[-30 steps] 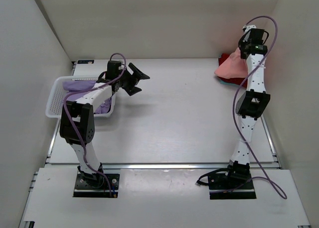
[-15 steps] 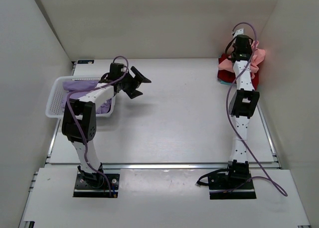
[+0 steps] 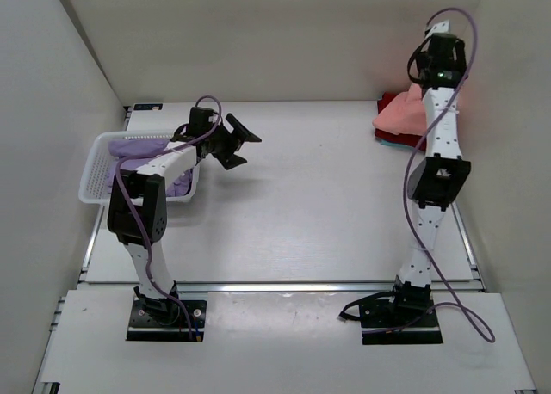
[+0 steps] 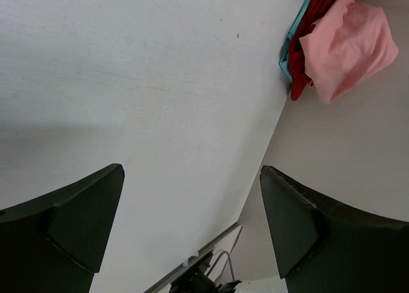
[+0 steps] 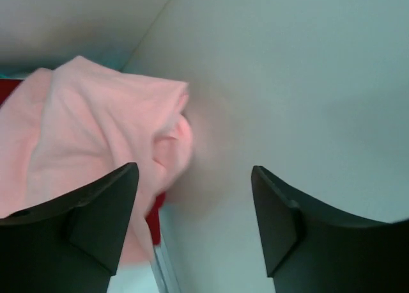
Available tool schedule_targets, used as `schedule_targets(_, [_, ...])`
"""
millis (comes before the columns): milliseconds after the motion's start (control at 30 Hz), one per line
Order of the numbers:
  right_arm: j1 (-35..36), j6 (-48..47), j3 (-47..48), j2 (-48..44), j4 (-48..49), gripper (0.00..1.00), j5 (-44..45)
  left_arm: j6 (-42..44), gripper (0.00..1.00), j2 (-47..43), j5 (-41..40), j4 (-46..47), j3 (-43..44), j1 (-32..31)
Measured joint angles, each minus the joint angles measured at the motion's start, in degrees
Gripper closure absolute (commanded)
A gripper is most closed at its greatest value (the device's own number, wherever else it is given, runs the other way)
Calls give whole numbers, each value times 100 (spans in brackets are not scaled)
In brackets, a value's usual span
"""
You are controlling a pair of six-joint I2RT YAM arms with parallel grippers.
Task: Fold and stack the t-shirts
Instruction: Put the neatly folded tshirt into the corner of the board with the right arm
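Observation:
A salmon-pink t-shirt [image 3: 398, 115] lies loosely crumpled on a red t-shirt [image 3: 393, 99] in the back right corner. My right gripper [image 3: 424, 67] hangs above that pile by the right wall. It stands open with nothing between its fingers. In the right wrist view the pink t-shirt [image 5: 83, 126] lies below the left finger, with red cloth [image 5: 155, 217] under its edge. My left gripper [image 3: 238, 139] is open and empty over the table left of centre. Lavender t-shirts [image 3: 138, 147] lie in the basket.
A white lattice basket [image 3: 93, 172] stands at the left edge, under the left arm. A teal cloth edge [image 3: 389, 138] shows beneath the red t-shirt. The left wrist view shows the pile [image 4: 348, 43] in the far corner. The right wall is close to the right arm.
My right gripper carried the pink t-shirt down onto the red one, opened and let it go, then rose. The left arm barely moved.

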Motion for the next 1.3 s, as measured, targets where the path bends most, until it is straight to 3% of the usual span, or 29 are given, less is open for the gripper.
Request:
schedule_targets(33, [0,129,-308,-481,-127,26,-76,4,1,-9,11,-31,0,15])
schedule_targets(100, [2,402,-892,-1410,-216,4,-197,24,1,-59,50,-142,-4,35])
schedule_targets(133, [2,544,-1384,-2015,-205,1,-304,35,1,-109,87,-184,-15,48])
schedule_targets(333, [297,1014,-3971,-5084,-258,1,-496,2,1,-789,361,-155,-651,142])
schedule_targets(533, [1231,1329,-6616,-6763,-848,1,-717,-24,1,-1390,603,-155,-1377,352])
schedule_targets(767, [-350,1827,-9228,-8664,-1287,0,-1558,109,1,-2127,579,-245,-1633,691])
schedule_targets(900, [-133,1849,-9357,-9095,-1014,1,-1950,140,1,-2465,654,-214,-1845,533])
schedule_targets(1100, [-256,2177,-9702,-8717,-227,1,-2876,402,1,-2889,710,-332,-2168,422])
schedule_targets(1300, [-306,2533,-10257,-8900,0,1,-3353,625,1,-3331,765,-337,-2256,304])
